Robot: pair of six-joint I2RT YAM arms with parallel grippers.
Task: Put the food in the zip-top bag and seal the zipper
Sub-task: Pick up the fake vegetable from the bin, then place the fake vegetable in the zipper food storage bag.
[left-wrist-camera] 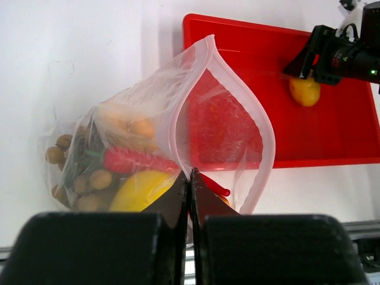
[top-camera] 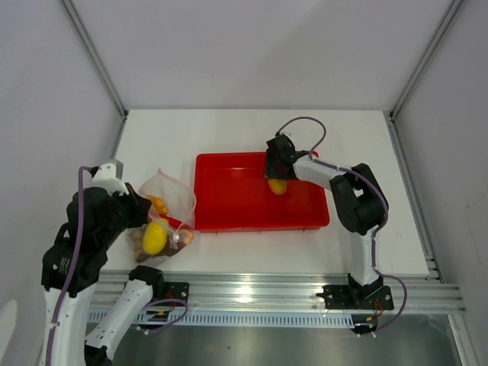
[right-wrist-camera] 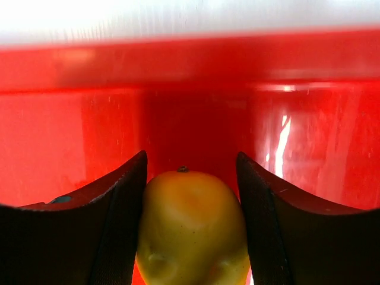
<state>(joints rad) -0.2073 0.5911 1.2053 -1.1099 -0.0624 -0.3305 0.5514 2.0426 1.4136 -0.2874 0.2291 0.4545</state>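
The clear zip-top bag (top-camera: 174,200) lies left of the red tray, its mouth gaping toward the tray. My left gripper (left-wrist-camera: 191,173) is shut on the near edge of the pinkish zipper strip (left-wrist-camera: 237,89), holding the mouth open. Inside the bag are one yellow fruit (left-wrist-camera: 142,190), the tan round fruits (left-wrist-camera: 89,184), orange chunks (left-wrist-camera: 133,126) and the red-brown stick (left-wrist-camera: 136,161). The second yellow fruit (right-wrist-camera: 190,225) sits just right of the tray's middle. My right gripper (right-wrist-camera: 191,159) has a finger pressed against each side of it.
The red tray (top-camera: 229,206) stands mid-table, holding nothing but that fruit. White table surface (top-camera: 191,133) lies behind the bag and tray. Grey walls close in left, right and back. The metal rail runs along the near edge.
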